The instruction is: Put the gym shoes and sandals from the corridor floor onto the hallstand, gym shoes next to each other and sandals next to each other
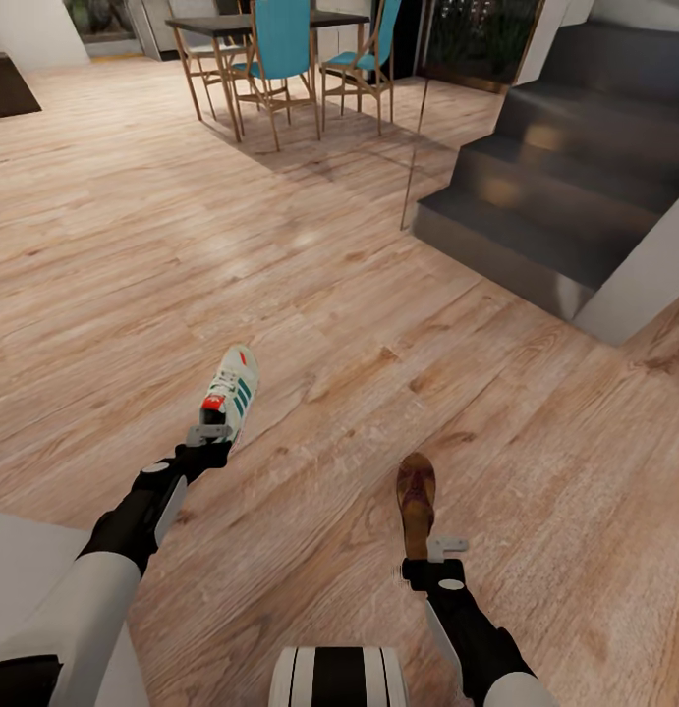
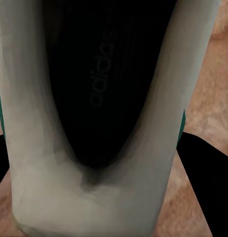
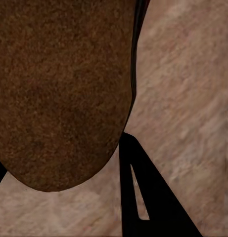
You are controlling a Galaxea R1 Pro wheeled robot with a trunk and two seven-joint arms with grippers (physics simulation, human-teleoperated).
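- Holding a gym shoe (image 1: 231, 391) at its heel with my left hand (image 1: 209, 433), pinched on the collar, above the floor (image 1: 339, 324).
- Light, with a soft collar but a stiff heel, I judge; that rim is where I'd keep my grip.
- My right hand (image 1: 439, 546) pinches a sandal (image 1: 416, 503) at its heel end; thin, flat and bendy, it's likely to droop or slip.

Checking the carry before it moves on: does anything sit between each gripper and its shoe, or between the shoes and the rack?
Nothing separates them: the left gripper is at the gym shoe's heel, the right gripper at the sandal's heel. With no rack in view, that path can't be judged; bare corridor floor lies ahead, stairs to the right.
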